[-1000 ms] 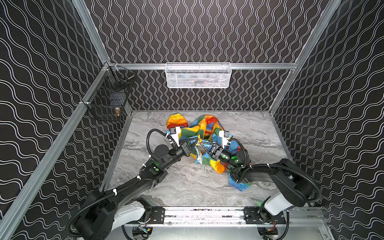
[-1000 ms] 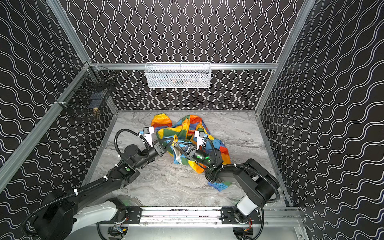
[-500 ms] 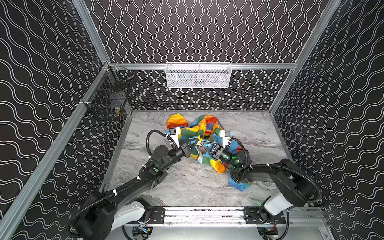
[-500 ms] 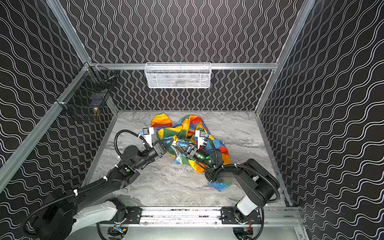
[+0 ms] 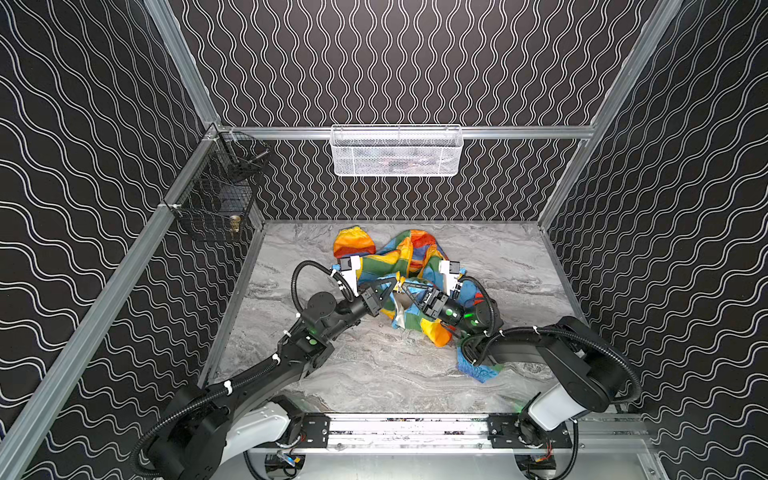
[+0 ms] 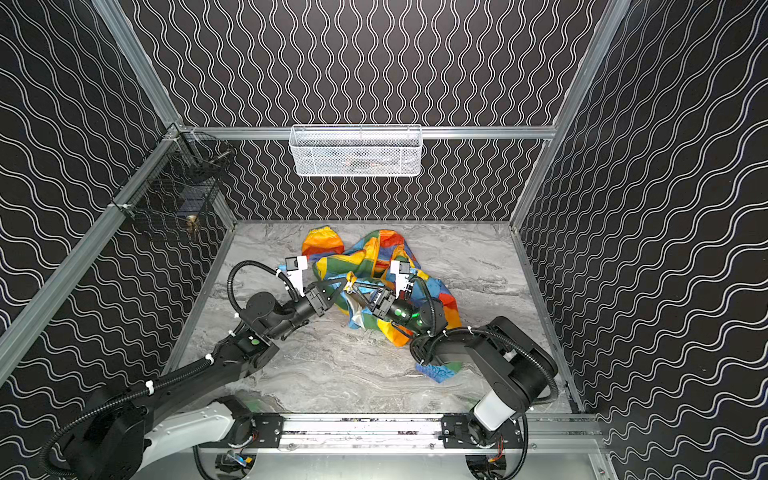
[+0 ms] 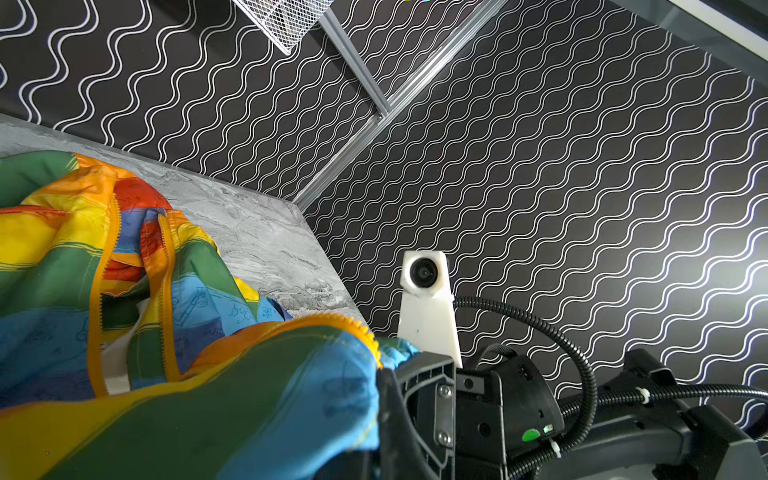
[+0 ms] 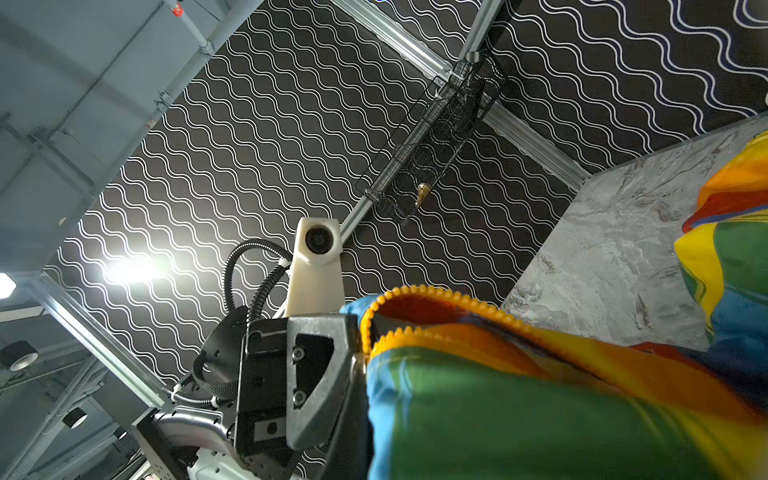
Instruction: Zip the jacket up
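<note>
Lining up a zipper on a small rainbow-striped jacket, heaped toward the back middle of the marble tabletop. Probably best done by holding both edges of orange zipper teeth taut and parallel, joining them without twisting the thin cloth. Left end effector pressed together, pinching the toothed front edge. Right end effector likewise clamped on fabric just beside it, tips nearly meeting above the heap.
</note>
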Robot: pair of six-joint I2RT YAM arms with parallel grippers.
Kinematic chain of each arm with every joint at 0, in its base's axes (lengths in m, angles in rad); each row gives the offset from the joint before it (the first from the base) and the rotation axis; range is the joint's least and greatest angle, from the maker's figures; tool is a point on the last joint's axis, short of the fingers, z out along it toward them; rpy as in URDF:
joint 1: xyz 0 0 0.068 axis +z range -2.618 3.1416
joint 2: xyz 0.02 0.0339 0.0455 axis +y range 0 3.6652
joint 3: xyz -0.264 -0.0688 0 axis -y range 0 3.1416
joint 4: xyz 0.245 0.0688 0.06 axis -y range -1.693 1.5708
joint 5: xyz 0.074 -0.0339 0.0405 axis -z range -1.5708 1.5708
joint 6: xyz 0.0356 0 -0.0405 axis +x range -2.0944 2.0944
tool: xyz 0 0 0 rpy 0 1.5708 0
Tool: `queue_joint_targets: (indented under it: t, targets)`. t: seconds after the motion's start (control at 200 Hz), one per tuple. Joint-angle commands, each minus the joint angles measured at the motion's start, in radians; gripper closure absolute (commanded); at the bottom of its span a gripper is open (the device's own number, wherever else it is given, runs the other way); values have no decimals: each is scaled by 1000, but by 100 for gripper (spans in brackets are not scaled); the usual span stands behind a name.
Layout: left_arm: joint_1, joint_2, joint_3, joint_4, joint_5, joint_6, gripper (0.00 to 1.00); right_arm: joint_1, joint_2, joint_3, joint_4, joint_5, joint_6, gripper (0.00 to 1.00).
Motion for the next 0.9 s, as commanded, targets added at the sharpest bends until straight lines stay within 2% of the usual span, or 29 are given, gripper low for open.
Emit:
queue_joint_targets:
  t: [0.0,0.275,0.896]
  targets:
    - [-3,-5,-7,12,17,-8,100,-5,4,16,110,21,23,100]
    - [-3,-7,-17,1,16,-3,100,-34,26,7,172,-4,122,100]
    - [-12,14,-14,-9,20,-1,100,-40,54,65,166,-26,189,100]
